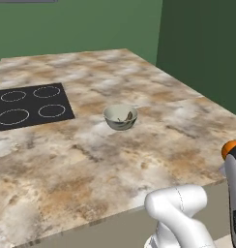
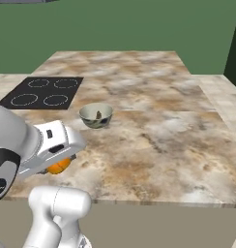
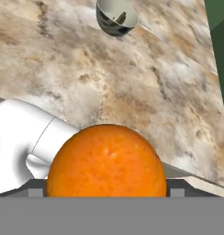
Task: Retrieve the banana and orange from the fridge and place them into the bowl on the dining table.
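Gripping the dimpled round orange (image 3: 106, 161), the tool (image 3: 106, 193) overlooks marbled stone (glossy bowl (image 3: 115, 17) beyond).

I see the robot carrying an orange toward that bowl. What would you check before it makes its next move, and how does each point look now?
1. Orange held between the fingers: ok, it sits right at the hand.
2. Bowl upright on the dining table: ok.
3. Room left in the bowl: ok, though a small dark-tipped thing already lies inside.
4. Path across the table to the bowl: ok, bare stone.
5. Orange over the bowl: not ok, it hangs near the table's front edge.
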Motion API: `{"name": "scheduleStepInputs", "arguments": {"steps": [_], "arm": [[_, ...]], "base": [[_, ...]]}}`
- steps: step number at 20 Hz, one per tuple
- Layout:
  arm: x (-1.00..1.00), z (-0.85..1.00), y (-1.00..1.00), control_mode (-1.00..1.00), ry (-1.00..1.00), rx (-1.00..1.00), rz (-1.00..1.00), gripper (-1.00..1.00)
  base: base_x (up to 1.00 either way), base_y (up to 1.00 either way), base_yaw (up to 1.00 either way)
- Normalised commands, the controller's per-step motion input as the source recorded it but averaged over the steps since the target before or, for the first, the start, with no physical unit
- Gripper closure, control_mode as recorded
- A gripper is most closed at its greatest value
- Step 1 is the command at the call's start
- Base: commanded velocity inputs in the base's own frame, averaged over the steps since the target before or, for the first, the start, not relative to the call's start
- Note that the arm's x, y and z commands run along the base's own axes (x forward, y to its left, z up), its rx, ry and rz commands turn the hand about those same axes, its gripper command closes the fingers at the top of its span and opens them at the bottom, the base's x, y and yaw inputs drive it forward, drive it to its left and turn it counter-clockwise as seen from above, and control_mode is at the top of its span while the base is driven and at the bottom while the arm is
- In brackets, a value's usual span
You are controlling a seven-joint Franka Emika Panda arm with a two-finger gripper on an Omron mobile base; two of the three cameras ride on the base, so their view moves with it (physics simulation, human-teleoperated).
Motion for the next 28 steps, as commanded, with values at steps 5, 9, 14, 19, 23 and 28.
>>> {"name": "scheduleStepInputs", "arguments": {"steps": [5,9,14,19,23,28], "arm": [[0.06,-0.02,0.00,-1.00,0.00,0.00,0.00,1.00],[0.39,0.00,0.00,-1.00,0.05,0.01,0.07,1.00],[0.44,0.01,0.09,-1.00,0.01,0.00,0.06,1.00],[0.53,0.01,0.21,-1.00,0.00,0.00,0.00,1.00],[0.59,0.00,0.31,-1.00,0.00,0.01,-0.03,1.00],[0.78,0.00,0.34,-1.00,0.00,0.08,-0.09,1.00]], "base": [[0.01,0.02,-0.02],[0.00,0.00,0.00],[0.00,0.00,0.00],[0.00,0.00,0.00],[0.00,0.00,0.00],[0.00,0.00,0.00]]}}
